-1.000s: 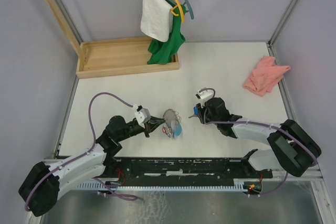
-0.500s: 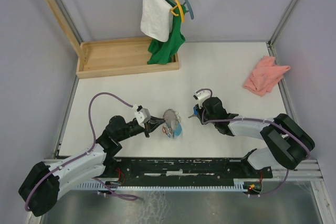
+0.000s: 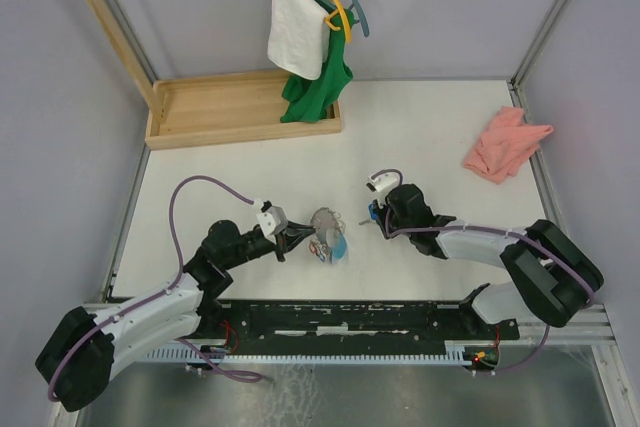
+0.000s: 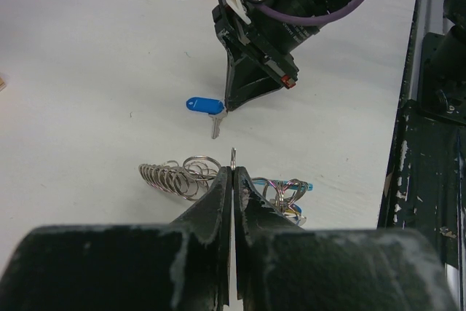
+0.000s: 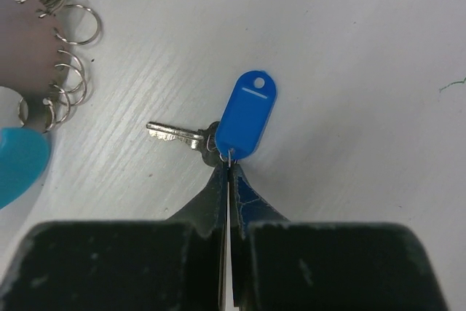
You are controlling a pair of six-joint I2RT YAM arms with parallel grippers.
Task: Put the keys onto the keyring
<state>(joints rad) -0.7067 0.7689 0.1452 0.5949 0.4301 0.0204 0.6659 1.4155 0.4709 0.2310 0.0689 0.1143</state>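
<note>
two robot arms work at a white tabletop (image 3: 430, 137). the right gripper (image 5: 229, 169) is clamped tight on the lower tip of a bright blue oval plastic tag (image 5: 246, 116), at the small wire loop that joins it to a small silver metal key (image 5: 178, 133). tag and key lie flat on the table right of centre, the key's blade pointing toward a coiled row of silver split rings (image 5: 65, 71) well apart from it.

the left gripper (image 4: 233, 172) has its jaws pressed together on a thin silver wire keyring (image 4: 233, 156), which stands upright, edge-on, just above the fingertips. the coiled rings lie just to one side of that pinch and a tangle of multicoloured strands (image 4: 287, 198) to the other. a light blue rounded piece (image 5: 18, 165) rests beside the coil. whether the pinched ring is linked to the coil cannot be told.

from above, the two grippers face each other across the near middle of the table, apart, the left one at the ring cluster and the right one over the blue tag. farther back sit a shallow light wooden tray (image 3: 240, 107), a white towel (image 3: 297, 12) and a green garment (image 3: 318, 82) on hangers, and a crumpled pink cloth (image 3: 505, 145) near the right edge.
</note>
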